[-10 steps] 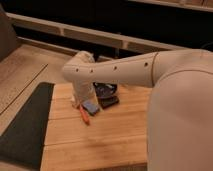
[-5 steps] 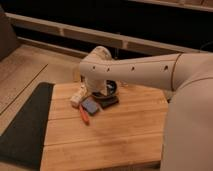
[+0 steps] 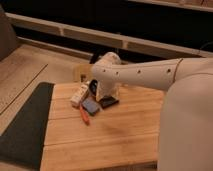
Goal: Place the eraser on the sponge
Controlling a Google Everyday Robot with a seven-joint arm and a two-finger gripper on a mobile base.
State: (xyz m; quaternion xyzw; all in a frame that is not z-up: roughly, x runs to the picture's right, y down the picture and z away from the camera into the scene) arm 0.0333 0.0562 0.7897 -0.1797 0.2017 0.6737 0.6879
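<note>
One eraser (image 3: 80, 95), one sponge (image 3: 91, 106), one orange pen (image 3: 84, 115), one black bar and one black bowl on the wooden table (image 3: 110, 145). One gripper (image 3: 107, 95) well above the table, near the black bar; open or closed, cannot tell.

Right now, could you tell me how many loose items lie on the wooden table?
5 visible: eraser leftmost, sponge right of it, orange pen in front, black bar and black bowl by the gripper, which hangs well above the table. The arm may hide more.

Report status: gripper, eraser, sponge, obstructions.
Gripper well above wooden table, right of flat blue sponge. Small cream-white eraser block on table left of sponge, not on it. Orange pen and black flat bar flank sponge.
</note>
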